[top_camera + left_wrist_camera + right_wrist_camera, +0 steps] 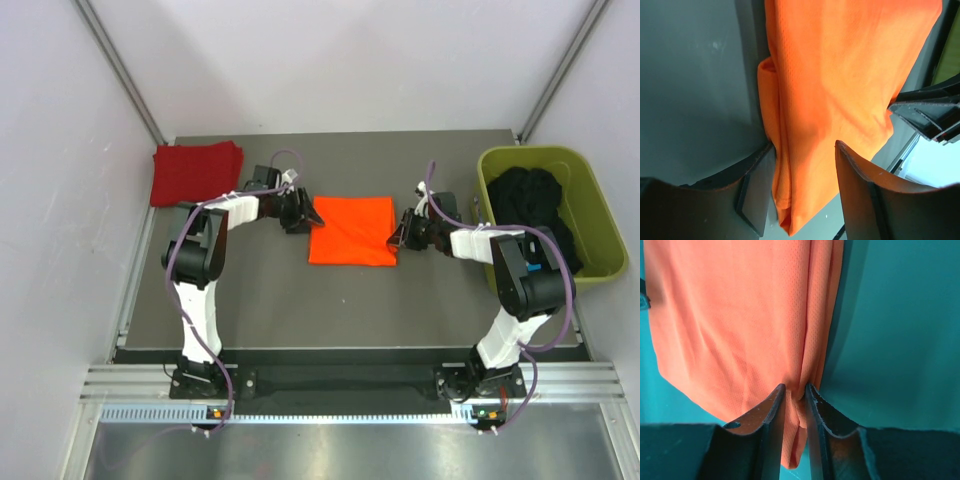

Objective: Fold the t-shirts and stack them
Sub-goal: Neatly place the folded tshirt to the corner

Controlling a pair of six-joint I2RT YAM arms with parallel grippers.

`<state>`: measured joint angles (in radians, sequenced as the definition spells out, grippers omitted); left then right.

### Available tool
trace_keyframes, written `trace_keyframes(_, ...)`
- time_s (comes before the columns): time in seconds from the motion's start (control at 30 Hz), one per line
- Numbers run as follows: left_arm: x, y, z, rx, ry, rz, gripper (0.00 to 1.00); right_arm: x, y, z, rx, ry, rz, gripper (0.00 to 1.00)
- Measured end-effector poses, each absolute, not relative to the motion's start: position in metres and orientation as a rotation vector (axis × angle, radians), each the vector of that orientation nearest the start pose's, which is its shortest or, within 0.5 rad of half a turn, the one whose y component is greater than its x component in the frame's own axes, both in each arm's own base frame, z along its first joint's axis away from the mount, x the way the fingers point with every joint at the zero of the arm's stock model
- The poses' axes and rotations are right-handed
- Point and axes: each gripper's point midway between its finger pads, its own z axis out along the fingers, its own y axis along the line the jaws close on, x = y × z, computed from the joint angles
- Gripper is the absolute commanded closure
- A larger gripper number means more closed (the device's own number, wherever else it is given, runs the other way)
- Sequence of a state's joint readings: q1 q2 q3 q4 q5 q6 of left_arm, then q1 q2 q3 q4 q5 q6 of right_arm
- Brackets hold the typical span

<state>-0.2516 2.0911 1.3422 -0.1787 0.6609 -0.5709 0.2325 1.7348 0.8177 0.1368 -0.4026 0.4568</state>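
Note:
The bright orange t-shirt (pixel 352 230) lies folded into a rectangle at the table's middle. My left gripper (pixel 303 215) is at its left edge. In the left wrist view (pixel 804 150) the jaws stand wide apart with the shirt's layered edge (pixel 840 75) between them, not pinched. My right gripper (pixel 400 238) is at the shirt's right edge. In the right wrist view (pixel 795 387) it is shut on a bunched fold of the orange fabric (pixel 740 315). The dark red t-shirt (pixel 195 172) lies folded at the back left corner, away from both grippers.
An olive-green plastic tub (pixel 484 190) stands at the right side and holds a heap of black clothing (pixel 535 205). The dark grey table (pixel 340 300) ends at white walls on the left, back and right.

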Motion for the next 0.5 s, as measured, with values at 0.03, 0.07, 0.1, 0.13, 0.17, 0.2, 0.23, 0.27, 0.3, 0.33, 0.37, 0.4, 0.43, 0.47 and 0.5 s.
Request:
trace_keyframes(0.03,0.419,-0.237,0.039,-0.119,2.588,-1.154,0.43,0.365,0.175,0.029,0.065,2.417,0.804,0.76)
trace_keyframes(0.07,0.421,-0.237,0.04,-0.12,2.587,-1.153,0.43,0.365,0.175,0.029,0.064,2.417,0.805,0.76)
trace_keyframes(0.1,0.423,-0.238,0.04,-0.121,2.587,-1.15,0.43,0.365,0.175,0.029,0.064,2.417,0.807,0.76)
trace_keyframes(0.13,0.425,-0.238,0.039,-0.121,2.584,-1.146,0.44,0.365,0.175,0.029,0.064,2.417,0.808,0.76)
trace_keyframes(0.17,0.427,-0.238,0.039,-0.123,2.584,-1.139,0.44,0.365,0.175,0.029,0.063,2.418,0.809,0.76)
trace_keyframes(0.2,0.43,-0.237,0.039,-0.126,2.583,-1.131,0.44,0.364,0.175,0.029,0.063,2.418,0.81,0.76)
trace_keyframes(0.23,0.431,-0.237,0.039,-0.126,2.582,-1.124,0.44,0.364,0.175,0.029,0.062,2.418,0.811,0.76)
trace_keyframes(0.27,0.433,-0.237,0.039,-0.128,2.581,-1.116,0.45,0.364,0.176,0.029,0.062,2.418,0.811,0.76)
trace_keyframes(0.3,0.435,-0.237,0.039,-0.129,2.579,-1.111,0.45,0.364,0.176,0.029,0.061,2.418,0.813,0.75)
trace_keyframes(0.33,0.438,-0.237,0.039,-0.128,2.576,-1.107,0.46,0.364,0.176,0.029,0.062,2.419,0.813,0.75)
trace_keyframes(0.37,0.439,-0.237,0.038,-0.129,2.576,-1.102,0.5,0.364,0.176,0.029,0.061,2.419,0.814,0.75)
trace_keyframes(0.4,0.44,-0.236,0.038,-0.13,2.575,-1.096,0.53,0.364,0.176,0.029,0.061,2.419,0.814,0.74)
trace_keyframes(0.43,0.441,-0.236,0.036,-0.131,2.576,-1.09,0.58,0.364,0.176,0.029,0.061,2.418,0.815,0.73)
trace_keyframes(0.47,0.441,-0.235,0.035,-0.134,2.578,-1.087,0.65,0.364,0.176,0.029,0.061,2.419,0.815,0.73)
trace_keyframes(0.5,0.442,-0.234,0.033,-0.136,2.581,-1.077,0.8,0.364,0.176,0.029,0.06,2.418,0.816,0.71)
